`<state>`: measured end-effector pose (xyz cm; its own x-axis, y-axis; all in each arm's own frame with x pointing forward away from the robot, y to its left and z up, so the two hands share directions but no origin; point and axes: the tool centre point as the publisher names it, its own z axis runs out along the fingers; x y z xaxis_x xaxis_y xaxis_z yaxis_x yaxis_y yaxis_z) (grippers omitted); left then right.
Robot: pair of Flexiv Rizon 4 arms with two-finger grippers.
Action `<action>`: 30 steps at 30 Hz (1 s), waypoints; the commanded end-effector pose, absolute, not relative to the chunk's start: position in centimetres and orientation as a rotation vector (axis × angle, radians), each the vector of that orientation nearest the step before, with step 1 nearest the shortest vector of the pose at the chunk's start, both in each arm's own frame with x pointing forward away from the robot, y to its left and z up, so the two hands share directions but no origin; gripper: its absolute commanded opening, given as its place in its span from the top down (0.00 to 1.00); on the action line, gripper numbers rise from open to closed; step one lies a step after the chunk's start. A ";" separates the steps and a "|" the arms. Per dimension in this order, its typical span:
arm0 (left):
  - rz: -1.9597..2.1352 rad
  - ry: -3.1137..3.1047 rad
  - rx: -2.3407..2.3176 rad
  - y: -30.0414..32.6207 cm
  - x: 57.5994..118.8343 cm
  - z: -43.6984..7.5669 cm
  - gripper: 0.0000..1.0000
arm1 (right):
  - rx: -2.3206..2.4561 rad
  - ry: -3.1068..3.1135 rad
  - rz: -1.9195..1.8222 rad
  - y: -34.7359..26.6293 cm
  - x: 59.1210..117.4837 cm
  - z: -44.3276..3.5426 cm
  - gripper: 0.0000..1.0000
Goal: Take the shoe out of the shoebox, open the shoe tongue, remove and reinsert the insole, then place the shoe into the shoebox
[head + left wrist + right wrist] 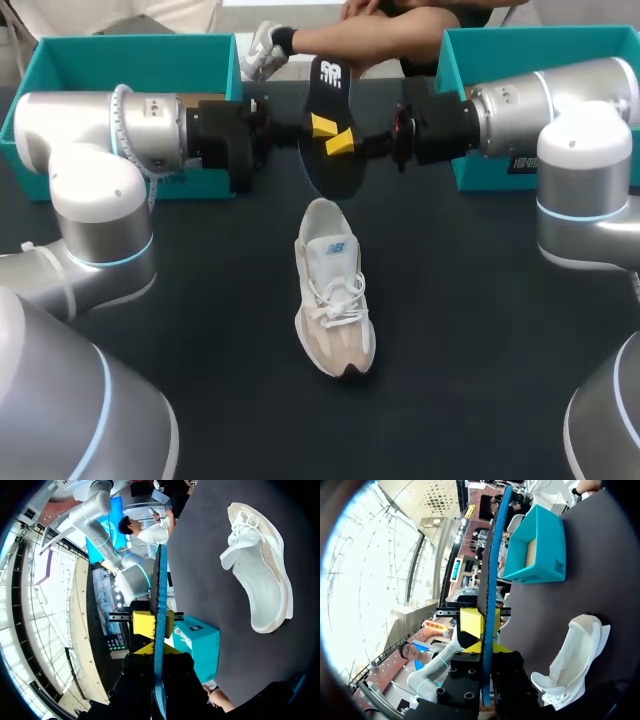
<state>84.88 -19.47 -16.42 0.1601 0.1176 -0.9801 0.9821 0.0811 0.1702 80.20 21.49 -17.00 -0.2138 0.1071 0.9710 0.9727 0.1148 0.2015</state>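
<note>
- Shoe (335, 290): one white and beige lace-up sneaker, lying on the dark table (480, 330) outside both boxes. It sits sole down near the table's middle, heel at 12 o'clock and toe at about 6 o'clock.
- Insole (330, 130): one black insole, out of the shoe and held up in the air at 12 o'clock from the shoe's heel. Both wrist views show it edge-on.
- Left gripper (322, 126): it comes in from 9 o'clock, and its yellow tips are pinched narrow on the two faces of the insole.
- Right gripper (342, 143): it comes in from 3 o'clock and clamps the same insole, just beside the other pair of tips.
- Left shoebox (130, 60): one teal box at 10 o'clock from the shoe, lid off. The right wrist view shows a brown inner wall, and the rest of its inside cannot be made out.
- Right shoebox (480, 50): a second teal box at 2 o'clock from the shoe. The right arm covers most of it, so its contents cannot be told.
- Count: one shoe, one insole, two shoeboxes, two grippers.
</note>
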 end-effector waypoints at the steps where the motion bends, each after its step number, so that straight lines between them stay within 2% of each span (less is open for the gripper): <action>1: -0.973 1.200 1.289 -19.4 84.8 -16.5 1.00 | -1.112 -1.501 -1.223 21.7 80.2 -17.1 1.00; 5: -0.986 1.208 1.292 -19.4 84.7 -16.7 1.00 | -1.110 -1.505 -1.224 21.9 80.3 -17.1 1.00; 6: -0.992 1.211 1.295 -19.4 84.7 -16.7 0.83 | -1.110 -1.506 -1.223 21.9 80.3 -17.1 1.00; 7: -0.999 1.222 1.290 -19.4 84.6 -16.7 0.35 | -1.110 -1.507 -1.224 21.9 80.3 -17.1 1.00; 8: -1.001 1.221 1.290 -19.3 84.6 -16.7 0.00 | -1.110 -1.508 -1.224 21.9 80.3 -17.1 1.00; 17: -1.096 1.373 1.234 -16.7 84.0 -16.3 0.00 | -1.117 -1.538 -1.257 21.5 80.6 -17.6 1.00; 30: -1.272 1.810 0.868 -12.9 83.3 -18.5 0.00 | -0.987 -1.660 -1.526 20.5 81.6 -17.5 1.00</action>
<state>84.22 -13.39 -18.39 -0.4039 0.1332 -0.9050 0.9026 0.2192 -0.3706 82.01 20.35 -17.32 -0.4686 0.0954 0.8782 0.8834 0.0538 0.4655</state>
